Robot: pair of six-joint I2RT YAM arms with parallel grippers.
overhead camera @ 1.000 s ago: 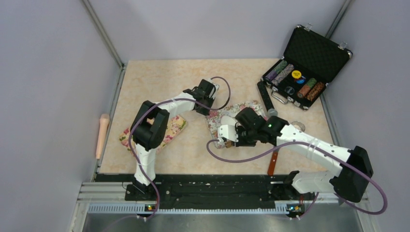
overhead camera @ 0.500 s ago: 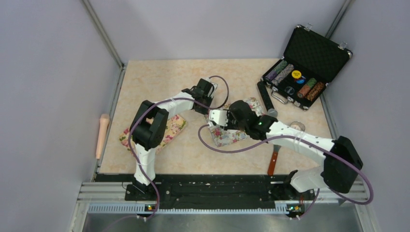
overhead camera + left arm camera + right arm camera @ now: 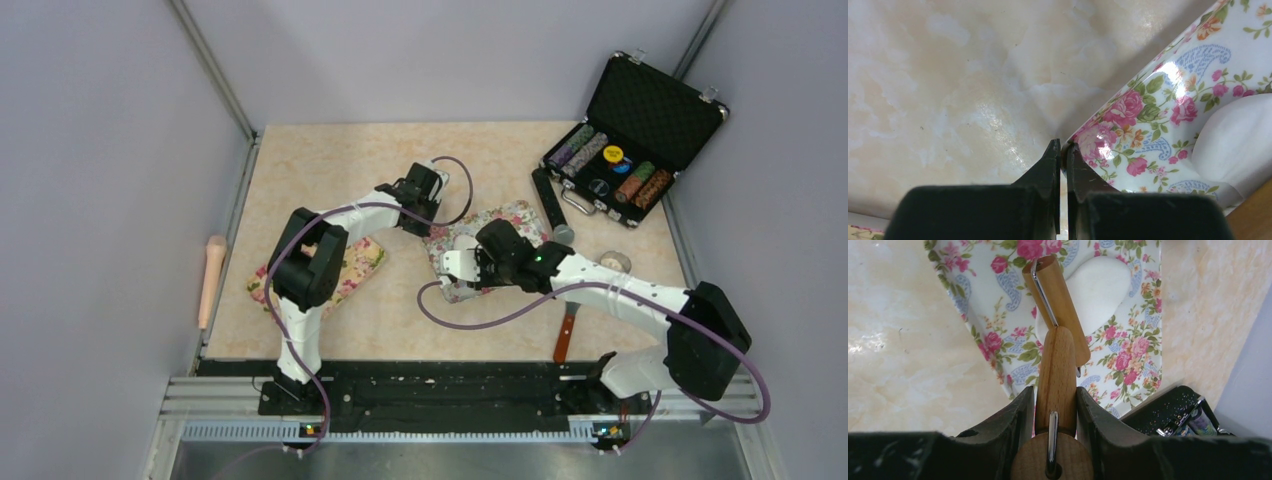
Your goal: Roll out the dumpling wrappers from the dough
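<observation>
A flattened white dough (image 3: 1098, 287) lies on the floral mat (image 3: 1128, 355), which is also the floral mat (image 3: 515, 215) mid-table. My right gripper (image 3: 1055, 395) is shut on the handle of a wooden roller (image 3: 1057, 365), whose barrel (image 3: 1055, 300) rests across the dough's near edge. In the top view the right gripper (image 3: 462, 265) is over the mat's near left part. My left gripper (image 3: 1063, 146) is shut on the mat's corner (image 3: 1083, 142), with the dough (image 3: 1238, 140) just to its right. Dumpling wrappers are out of view.
An open black case of chips (image 3: 625, 150) stands at the far right, with a black bar (image 3: 543, 195) beside it. A second floral mat (image 3: 350, 265) lies under the left arm. A brown-handled tool (image 3: 565, 335), a small ring (image 3: 615, 262) and a wooden pin (image 3: 211, 280) lie around.
My right gripper pushed the roller away and to the left across the mat, then drew it partway back toward me. The left gripper kept its hold on the mat's corner.
</observation>
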